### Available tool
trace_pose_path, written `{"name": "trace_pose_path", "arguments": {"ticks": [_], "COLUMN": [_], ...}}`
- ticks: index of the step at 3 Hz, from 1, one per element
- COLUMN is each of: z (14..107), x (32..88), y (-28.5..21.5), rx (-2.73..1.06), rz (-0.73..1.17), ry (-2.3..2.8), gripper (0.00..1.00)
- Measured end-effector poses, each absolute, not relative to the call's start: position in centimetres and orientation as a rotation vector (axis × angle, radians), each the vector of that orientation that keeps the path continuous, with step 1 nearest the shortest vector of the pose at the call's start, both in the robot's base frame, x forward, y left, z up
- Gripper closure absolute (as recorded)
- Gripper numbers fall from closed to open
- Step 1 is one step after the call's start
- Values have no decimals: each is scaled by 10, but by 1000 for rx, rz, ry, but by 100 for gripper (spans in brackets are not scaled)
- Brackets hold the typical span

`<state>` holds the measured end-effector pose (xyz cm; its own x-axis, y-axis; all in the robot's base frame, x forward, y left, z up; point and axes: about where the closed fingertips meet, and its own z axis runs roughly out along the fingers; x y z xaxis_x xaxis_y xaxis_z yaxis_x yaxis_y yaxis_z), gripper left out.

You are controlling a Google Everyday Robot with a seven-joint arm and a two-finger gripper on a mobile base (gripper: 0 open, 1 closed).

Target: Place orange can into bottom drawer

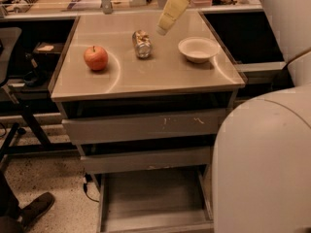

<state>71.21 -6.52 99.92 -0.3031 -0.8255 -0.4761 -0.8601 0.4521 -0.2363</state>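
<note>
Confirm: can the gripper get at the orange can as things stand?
Likely yes. The gripper hangs above the cabinet top between the orange can and the white bowl, still well above the can, with nothing between them. The apple sits well clear on the can's far side.
</note>
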Motion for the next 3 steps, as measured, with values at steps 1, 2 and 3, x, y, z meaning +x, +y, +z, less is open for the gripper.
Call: {"name": "trace_pose_path", "arguments": {"ticks": [1,2,3], "z": [976,939,936], "x": [734,779,783], "y": [-44,-18,-13], "rx": [-1386,-1326,-1329], "rz": [162,208,213], "ry": [2197,2239,2226], "gripper": [0,0,0]}}
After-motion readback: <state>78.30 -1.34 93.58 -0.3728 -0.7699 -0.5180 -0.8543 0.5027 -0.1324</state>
